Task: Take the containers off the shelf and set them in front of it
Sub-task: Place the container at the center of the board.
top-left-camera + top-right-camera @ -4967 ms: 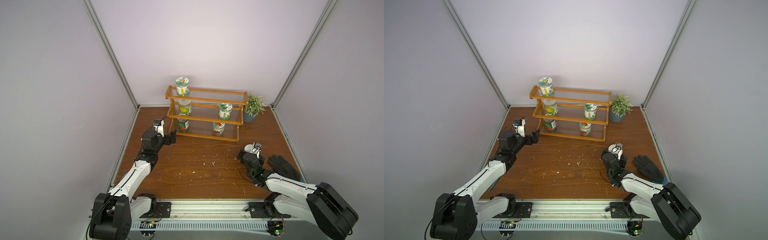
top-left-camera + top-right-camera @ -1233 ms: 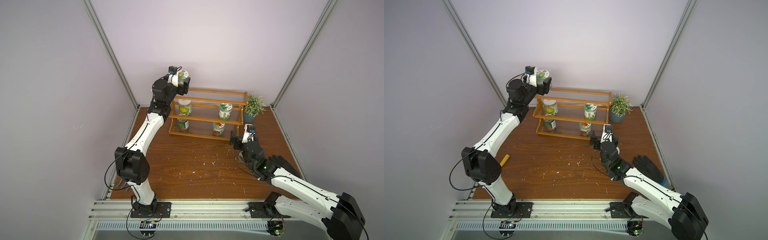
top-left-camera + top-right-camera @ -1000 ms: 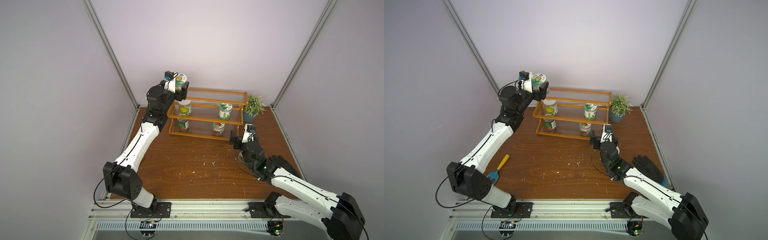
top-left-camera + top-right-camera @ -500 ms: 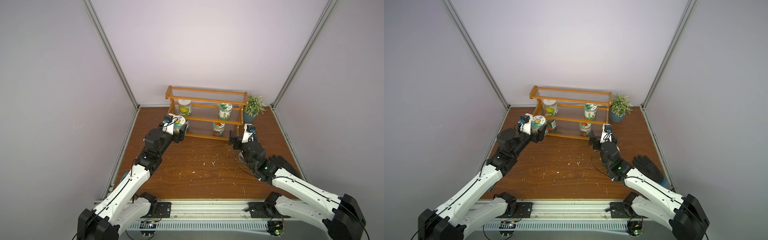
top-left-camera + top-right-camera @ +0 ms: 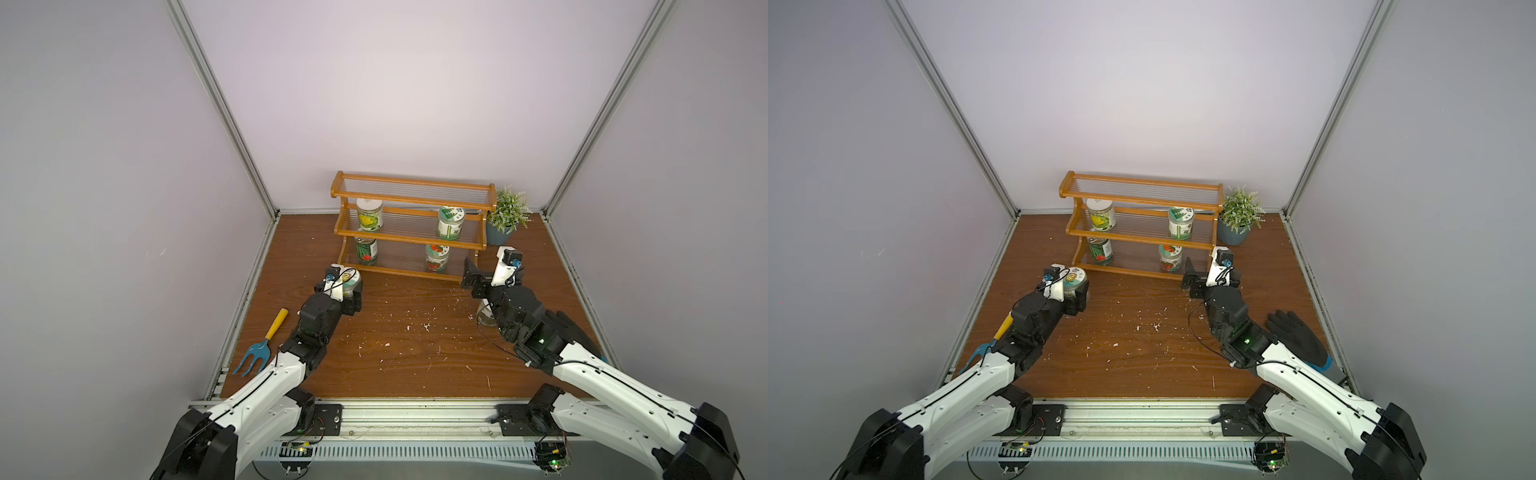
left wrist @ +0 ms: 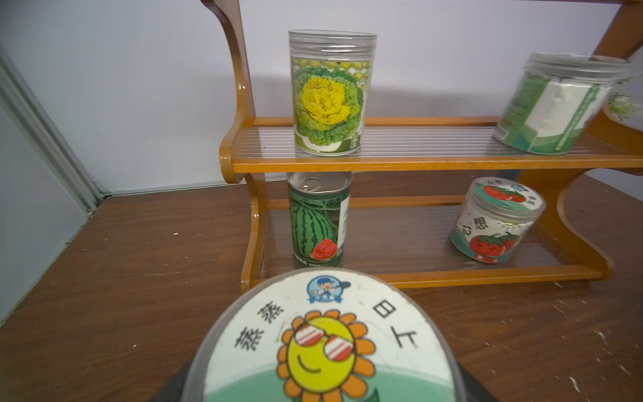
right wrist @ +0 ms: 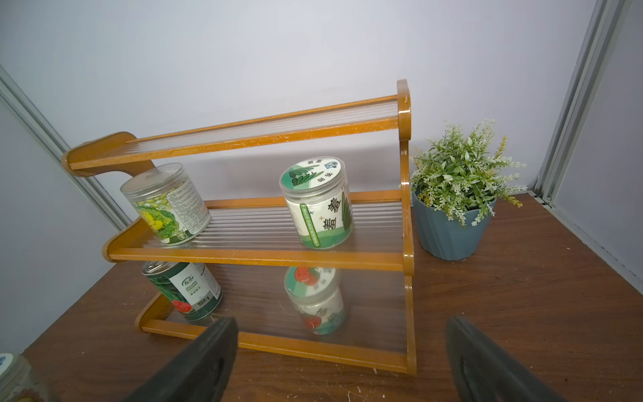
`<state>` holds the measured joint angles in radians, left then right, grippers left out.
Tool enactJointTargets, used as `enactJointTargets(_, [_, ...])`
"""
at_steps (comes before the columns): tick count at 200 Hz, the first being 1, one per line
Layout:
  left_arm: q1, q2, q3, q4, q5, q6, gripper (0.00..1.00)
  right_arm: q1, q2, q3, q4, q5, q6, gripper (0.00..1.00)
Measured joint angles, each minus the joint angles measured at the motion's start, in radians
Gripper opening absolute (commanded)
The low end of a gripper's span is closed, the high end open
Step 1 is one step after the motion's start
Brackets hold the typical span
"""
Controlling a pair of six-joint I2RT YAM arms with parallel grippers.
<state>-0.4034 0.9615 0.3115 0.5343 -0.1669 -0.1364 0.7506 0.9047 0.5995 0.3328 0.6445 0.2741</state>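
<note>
Brown tabletop (image 5: 407, 353) lies directly below the upright sunflower-lid jar (image 6: 327, 344), clamped in the left gripper (image 5: 1077, 297) at centre-left of both top views, just before the left end of the shelf (image 5: 409, 272). Its base is hidden, so contact with the wood cannot be told. Right gripper (image 7: 341, 322), jaws wide apart and empty, faces the tomato jar (image 6: 497, 219) on the bottom tier; a clear jar (image 5: 483, 318) sits half hidden under that arm.
</note>
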Motion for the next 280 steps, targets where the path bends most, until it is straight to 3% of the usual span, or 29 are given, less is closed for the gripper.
enactJointTargets(77, [0.000, 0.212, -0.035, 0.214, -0.134, -0.016, 0.53, 0.000, -0.037, -0.032, -0.008, -0.003, -0.001, 0.99])
enactJointTargets(173, [0.000, 0.431, -0.005, 0.336, -0.174, -0.051, 0.55, 0.000, -0.032, -0.051, 0.002, -0.003, -0.001, 0.99])
enactJointTargets(280, [0.018, 0.507, 0.090, 0.251, -0.201, -0.118, 0.76, 0.000, -0.012, -0.056, 0.022, 0.000, 0.000, 0.99])
